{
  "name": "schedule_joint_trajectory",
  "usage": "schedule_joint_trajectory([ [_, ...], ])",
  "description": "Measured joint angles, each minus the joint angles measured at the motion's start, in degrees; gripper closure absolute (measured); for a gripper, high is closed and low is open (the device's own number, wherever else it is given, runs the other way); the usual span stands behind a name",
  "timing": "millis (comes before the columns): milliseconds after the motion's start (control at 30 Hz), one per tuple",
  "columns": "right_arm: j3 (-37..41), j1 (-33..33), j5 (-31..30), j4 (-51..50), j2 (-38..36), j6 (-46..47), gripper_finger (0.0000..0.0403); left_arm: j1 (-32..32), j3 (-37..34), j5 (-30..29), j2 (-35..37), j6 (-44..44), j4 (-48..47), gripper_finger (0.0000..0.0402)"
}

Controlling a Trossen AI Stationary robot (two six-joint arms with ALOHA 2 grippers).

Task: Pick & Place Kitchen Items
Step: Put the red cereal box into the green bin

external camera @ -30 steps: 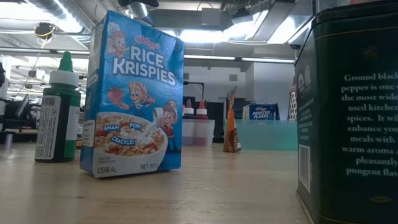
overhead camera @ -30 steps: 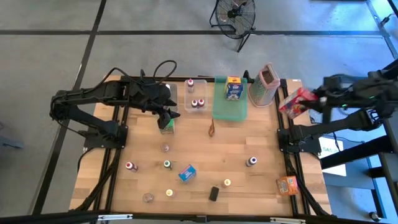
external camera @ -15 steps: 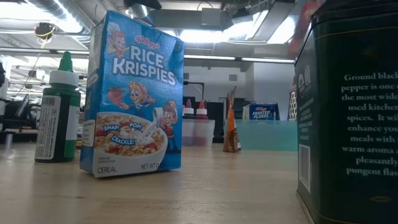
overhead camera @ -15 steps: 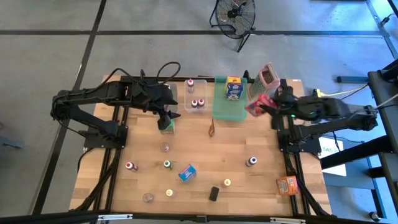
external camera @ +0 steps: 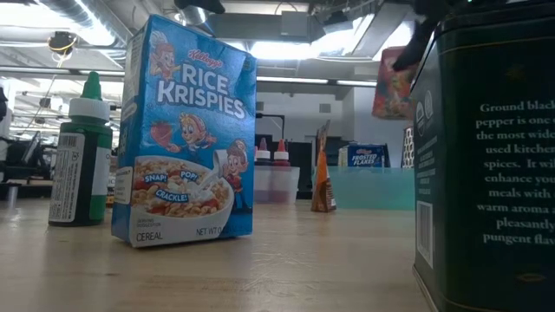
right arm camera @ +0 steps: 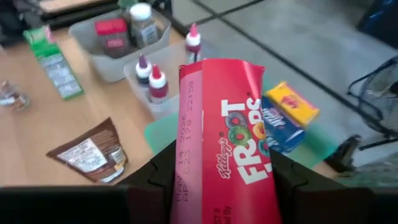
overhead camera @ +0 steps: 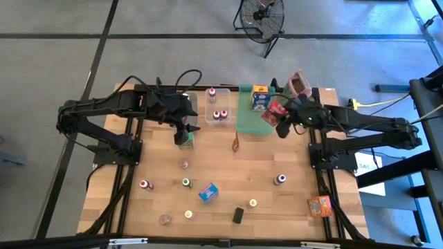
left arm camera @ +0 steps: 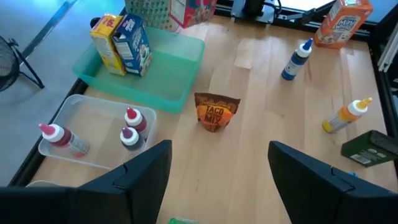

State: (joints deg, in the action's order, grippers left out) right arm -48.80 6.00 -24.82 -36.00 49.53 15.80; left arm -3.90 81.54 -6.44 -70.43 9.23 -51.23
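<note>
left gripper: hung with jaws spread wide and nothing between them, just above a green box near the table's left rear; its wrist view looked out over the taco mix pouch standing upright on the wood.
clear bins: sat at the back, left of centre, with small capped bottles standing inside.
green tray: held two small cereal boxes upright at its rear edge; the rest of its floor was bare.
red froot loops box: was carried in the air over the tray's right edge, gripped across its narrow sides, tilted.
right gripper: was clamped on that box, reaching in from the right of the table beside the pinkish grater.
handling: the box looked like thin card, probably light and mostly hollow; a hard squeeze would likely dent it, so a hold on the narrow sides near the middle seemed sound.
slip risk: the glossy print could slide if the hold were loose.
loose items: the blue rice krispies box and scattered bottles lay well apart toward the front.
</note>
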Motion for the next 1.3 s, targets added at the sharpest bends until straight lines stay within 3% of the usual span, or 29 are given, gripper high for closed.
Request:
schedule_joint_trajectory([
  [267,0.00,8.21,15.91,6.45,5.46,-9.44,0.0258,0.00,0.00,0.00,0.00,0.00,-0.08,0.0139],
  [533,0.00,21.52,30.96,6.45,9.42,-15.73,0.0258,0.00,0.00,0.02,0.00,0.48,-0.07,0.0139],
  [667,0.00,25.10,36.48,7.33,12.02,-18.55,0.0258,-0.02,0.00,0.02,0.00,0.48,-0.06,0.0139],
  [1300,0.00,27.04,36.77,9.64,24.30,-30.16,0.0258,-0.11,0.00,-1.62,0.04,0.48,-0.06,0.0139],
])
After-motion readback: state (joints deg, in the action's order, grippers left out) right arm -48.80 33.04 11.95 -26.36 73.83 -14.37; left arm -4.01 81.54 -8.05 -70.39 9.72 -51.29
